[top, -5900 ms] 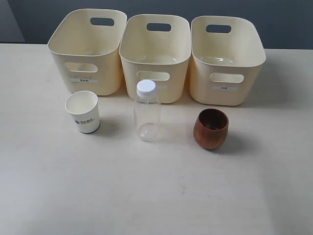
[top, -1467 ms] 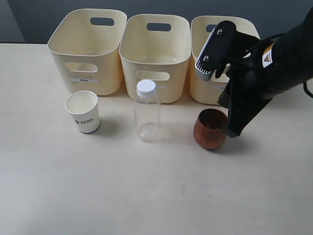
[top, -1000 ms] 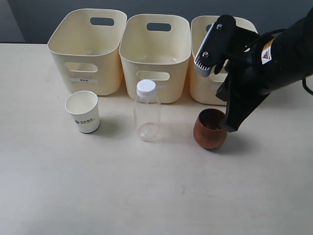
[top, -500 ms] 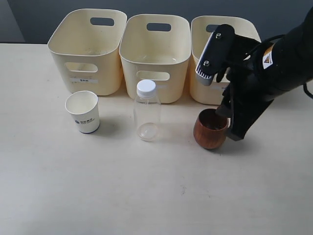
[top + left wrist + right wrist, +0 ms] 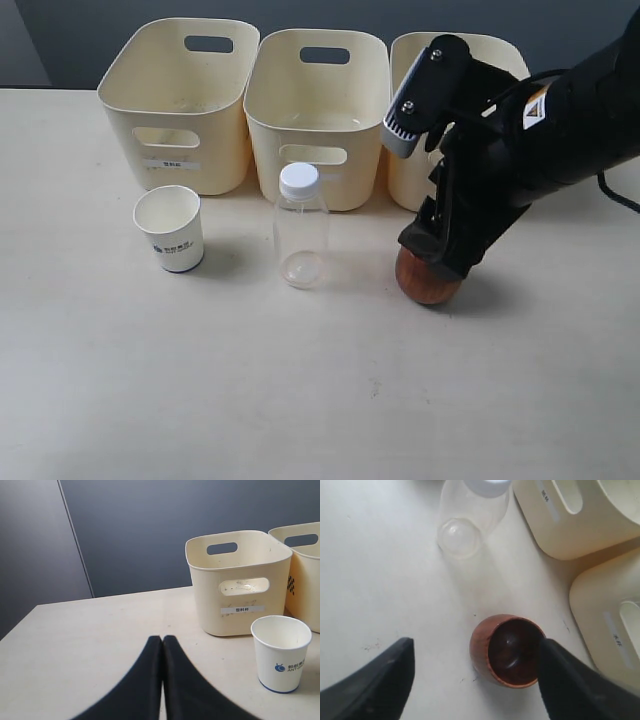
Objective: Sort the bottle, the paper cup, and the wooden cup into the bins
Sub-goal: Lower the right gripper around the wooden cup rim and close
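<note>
The right gripper (image 5: 475, 672) stands spread wide, one finger overlapping the wooden cup's (image 5: 507, 650) rim in its wrist view, the other well clear. The exterior view hides that cup's mouth behind the arm, showing only its base (image 5: 428, 284). The bottle (image 5: 300, 226) stands at nine o'clock from the cup, the bins (image 5: 322, 100) at twelve. The left gripper (image 5: 162, 645) is pressed closed; beside it the paper cup (image 5: 280, 652) bears a blue logo, too small to read.

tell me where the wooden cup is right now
In the exterior view the wooden cup stands right of the bottle, before the right bin, under the right gripper.
</note>
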